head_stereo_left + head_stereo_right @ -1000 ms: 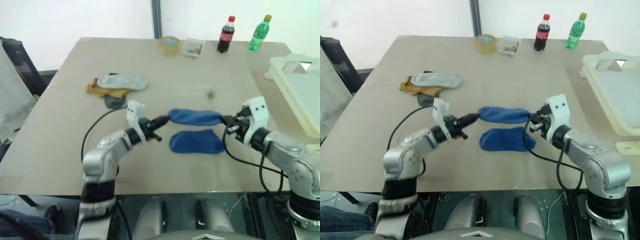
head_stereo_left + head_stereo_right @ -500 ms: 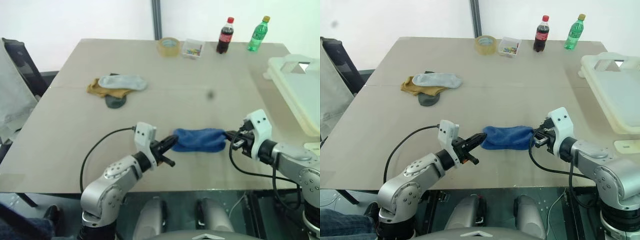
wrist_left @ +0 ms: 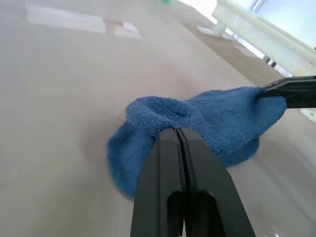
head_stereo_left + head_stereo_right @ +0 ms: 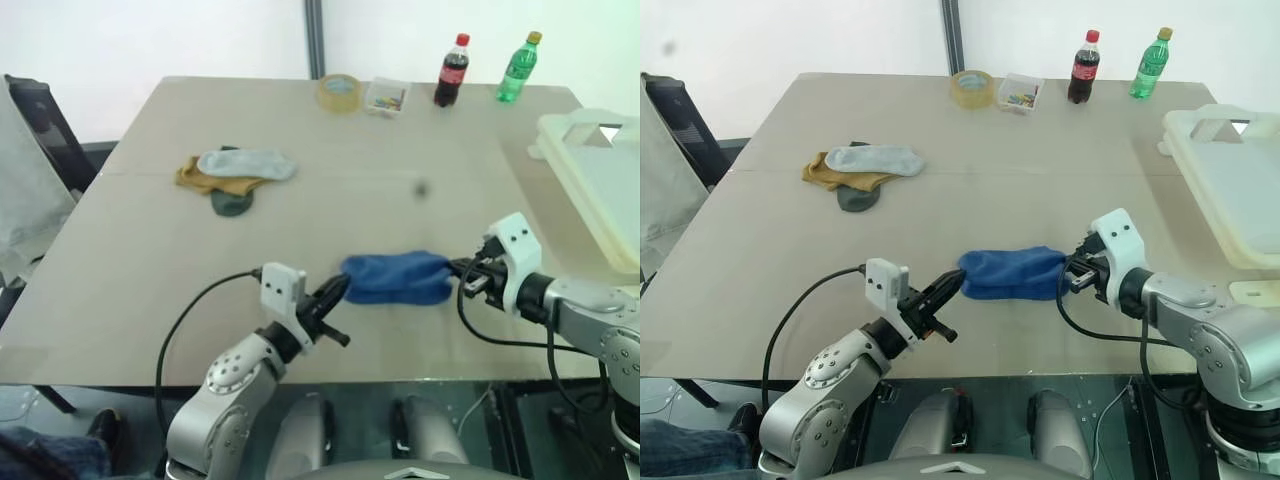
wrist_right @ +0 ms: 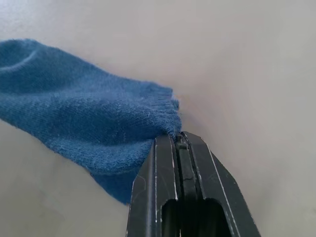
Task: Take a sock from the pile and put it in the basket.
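Left eye view: the pile (image 4: 234, 175) (grey, mustard, dark socks) lies far left on the table (image 4: 140, 260). A blue sock (image 4: 396, 277) is stretched between the two pincers near the front edge, mid-table. The left pincer (image 4: 334, 292) is clamped shut on the sock's left end; the left wrist view shows its fingers (image 3: 170, 163) pressed together with fabric bunched at the tips. The right pincer (image 4: 461, 270) is likewise closed on the right end, pinching the cuff edge.

Pose: left arm low, forearm angled up-right, pincer about level. Right arm comes in from the right, pincer pointing left and tilted slightly down.

Step, as judged: sock taken, carry to the basket (image 4: 600, 180) not yet done. The basket stands at the right table edge, well apart from the sock. Next move likely needs the right grip released, then the left, with the sock staying on the table.
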